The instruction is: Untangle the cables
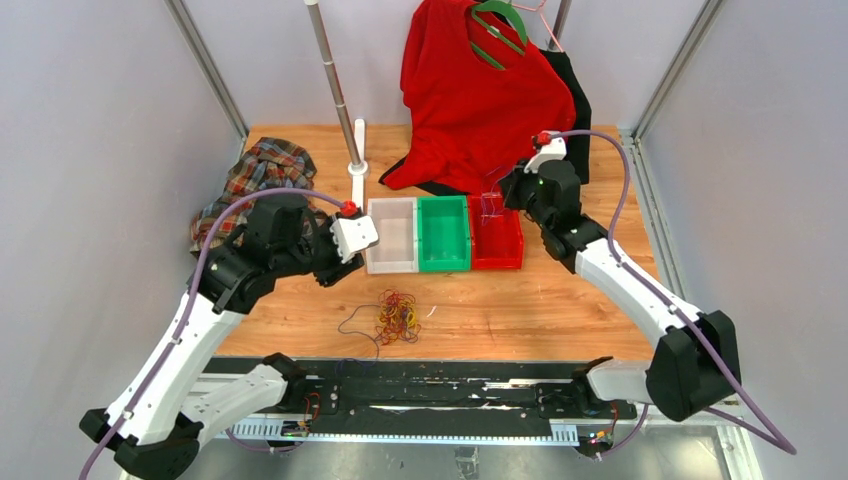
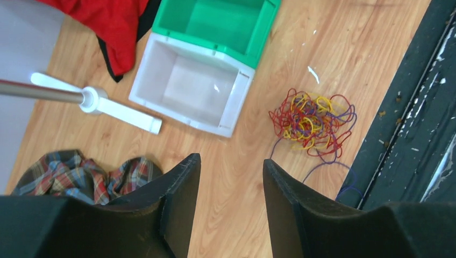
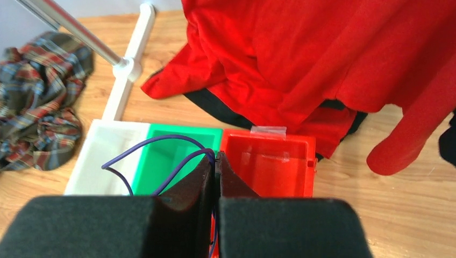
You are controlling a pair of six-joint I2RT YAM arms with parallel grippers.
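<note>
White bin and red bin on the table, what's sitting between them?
The green bin sits between the white bin and the red bin, side by side in a row; the top view shows it best.

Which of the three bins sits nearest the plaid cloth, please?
The white bin, at the row's left end; the green bin and red bin lie farther.
</note>
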